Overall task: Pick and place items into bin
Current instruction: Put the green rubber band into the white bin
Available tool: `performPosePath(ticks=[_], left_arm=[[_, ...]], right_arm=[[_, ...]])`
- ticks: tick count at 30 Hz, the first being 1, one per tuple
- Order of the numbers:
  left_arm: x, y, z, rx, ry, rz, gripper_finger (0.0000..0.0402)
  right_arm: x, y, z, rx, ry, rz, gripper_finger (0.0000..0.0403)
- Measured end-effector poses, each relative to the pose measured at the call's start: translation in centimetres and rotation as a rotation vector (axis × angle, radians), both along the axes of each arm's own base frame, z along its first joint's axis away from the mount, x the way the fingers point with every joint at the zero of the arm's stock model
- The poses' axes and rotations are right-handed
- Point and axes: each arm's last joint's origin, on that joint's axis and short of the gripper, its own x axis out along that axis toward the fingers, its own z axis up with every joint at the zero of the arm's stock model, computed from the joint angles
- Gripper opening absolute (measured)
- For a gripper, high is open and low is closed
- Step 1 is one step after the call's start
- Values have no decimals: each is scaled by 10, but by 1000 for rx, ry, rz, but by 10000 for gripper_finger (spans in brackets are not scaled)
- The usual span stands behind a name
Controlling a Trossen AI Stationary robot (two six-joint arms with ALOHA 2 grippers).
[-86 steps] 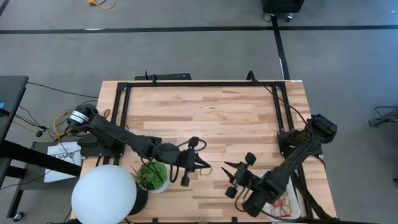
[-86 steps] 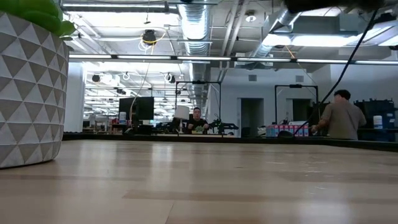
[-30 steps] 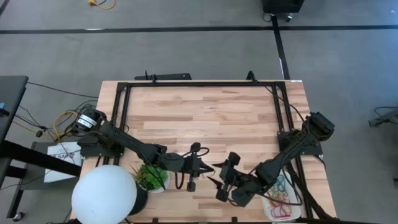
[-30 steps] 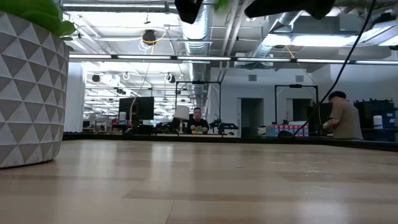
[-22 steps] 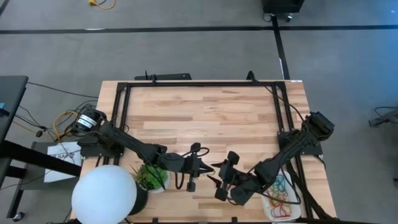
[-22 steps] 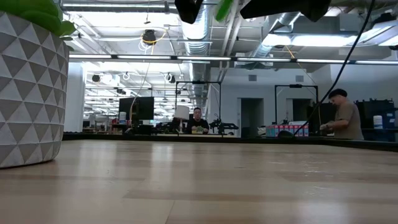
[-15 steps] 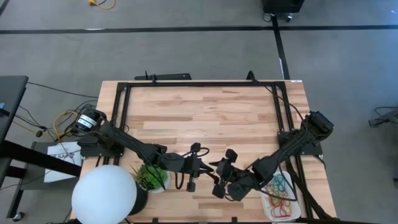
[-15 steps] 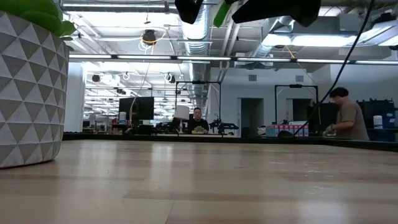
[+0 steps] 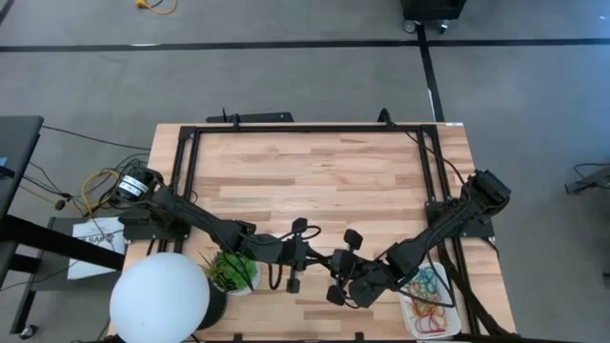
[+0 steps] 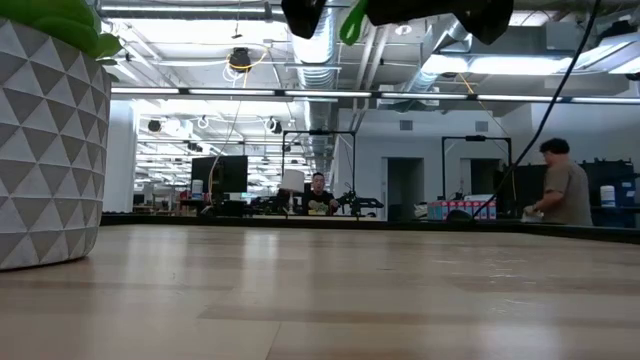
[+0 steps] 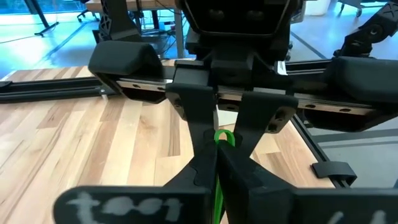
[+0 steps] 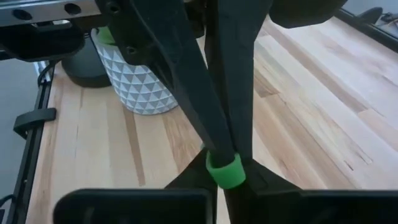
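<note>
I see both claws tip-to-tip mid-desk (image 9: 315,171): left claw (image 9: 312,257) and right claw (image 9: 335,270) both pinching green band (image 12: 224,170); bin (image 9: 412,317) lies behind right claw, right arm nearer.

A green rubber band (image 12: 224,170) is wrapped around the meeting dark fingertips (image 12: 219,146) of both hands, above the wooden worktop (image 12: 311,112). Beyond the band stands a white triangle-patterned plant pot (image 12: 134,84) beside a black rail (image 12: 28,158).
</note>
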Motion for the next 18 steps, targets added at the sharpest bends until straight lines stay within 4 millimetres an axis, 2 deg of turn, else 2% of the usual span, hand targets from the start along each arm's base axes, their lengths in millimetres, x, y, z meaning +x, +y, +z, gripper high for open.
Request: performPosePath(ticks=[4,18], left_arm=[[0,0,-1,8,4,9,6],[0,0,-1,9,6,11,68]], right_arm=[[-1,2,0,0,-1,4,8],[-5,7,0,48,-10,-10,7]])
